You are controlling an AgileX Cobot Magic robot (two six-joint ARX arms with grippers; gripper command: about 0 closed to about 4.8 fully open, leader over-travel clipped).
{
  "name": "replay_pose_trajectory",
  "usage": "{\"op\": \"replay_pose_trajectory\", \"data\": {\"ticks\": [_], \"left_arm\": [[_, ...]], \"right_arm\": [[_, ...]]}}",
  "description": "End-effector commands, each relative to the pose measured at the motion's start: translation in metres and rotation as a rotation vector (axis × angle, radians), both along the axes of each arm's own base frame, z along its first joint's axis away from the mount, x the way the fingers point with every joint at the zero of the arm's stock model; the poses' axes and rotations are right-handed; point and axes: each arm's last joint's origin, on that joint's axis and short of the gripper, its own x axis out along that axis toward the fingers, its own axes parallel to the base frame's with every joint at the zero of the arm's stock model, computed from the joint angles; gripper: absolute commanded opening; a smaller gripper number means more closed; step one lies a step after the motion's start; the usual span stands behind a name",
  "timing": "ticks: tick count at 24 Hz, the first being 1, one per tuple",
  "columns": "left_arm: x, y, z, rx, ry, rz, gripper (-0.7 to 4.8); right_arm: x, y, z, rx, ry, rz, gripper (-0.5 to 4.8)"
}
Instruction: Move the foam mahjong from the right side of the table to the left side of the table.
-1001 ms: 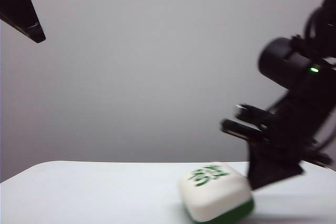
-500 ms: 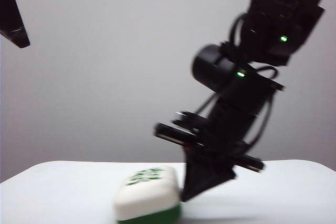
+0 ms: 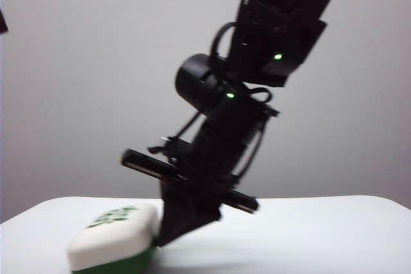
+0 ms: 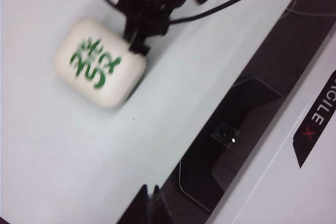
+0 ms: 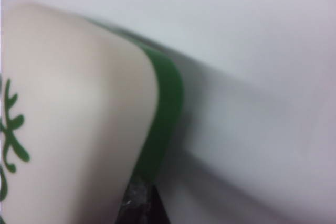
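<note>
The right gripper [image 3: 168,234], seemingly closed and holding nothing, is pushing the mahjong [image 3: 112,247] along the table [image 3: 308,235], now at its left. Next: ease off, lift clear. The left gripper's [image 4: 149,199] opening is unclear.

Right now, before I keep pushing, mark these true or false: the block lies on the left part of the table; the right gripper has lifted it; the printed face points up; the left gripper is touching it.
1. The foam mahjong lies on the left part of the table: true.
2. The right gripper has lifted it: false, it rests on the table, the gripper tip against its side.
3. Its printed face points up: true.
4. The left gripper touches it: false, it hangs well apart from the block.
</note>
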Motion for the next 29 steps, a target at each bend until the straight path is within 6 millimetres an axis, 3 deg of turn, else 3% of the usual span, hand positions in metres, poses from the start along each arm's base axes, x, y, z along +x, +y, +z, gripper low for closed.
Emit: {"op": "replay_pose_trajectory", "data": {"ticks": [1,7,18,23,29], "left_arm": [[-0.01,0.005,0.007,-0.028,-0.028,0.016,-0.05],[-0.026,0.016,0.008,0.055,-0.012,0.163,-0.05],[-0.052,0.032,0.016,0.053,-0.084,0.255,-0.05],[-0.059,0.037,0.018,0.07,-0.13,0.287,-0.05],[-0.059,0.037,0.018,0.066,-0.141,0.288,-0.05]], "right_arm": [[0.005,0.014,-0.001,0.038,0.025,0.005,-0.05],[0.002,0.047,0.003,0.043,0.019,0.06,-0.05],[-0.01,0.081,-0.009,0.077,0.06,0.072,-0.05],[-0.01,0.084,-0.008,0.102,0.05,0.063,-0.05],[0.001,0.065,0.007,0.037,0.031,0.052,-0.05]]}}
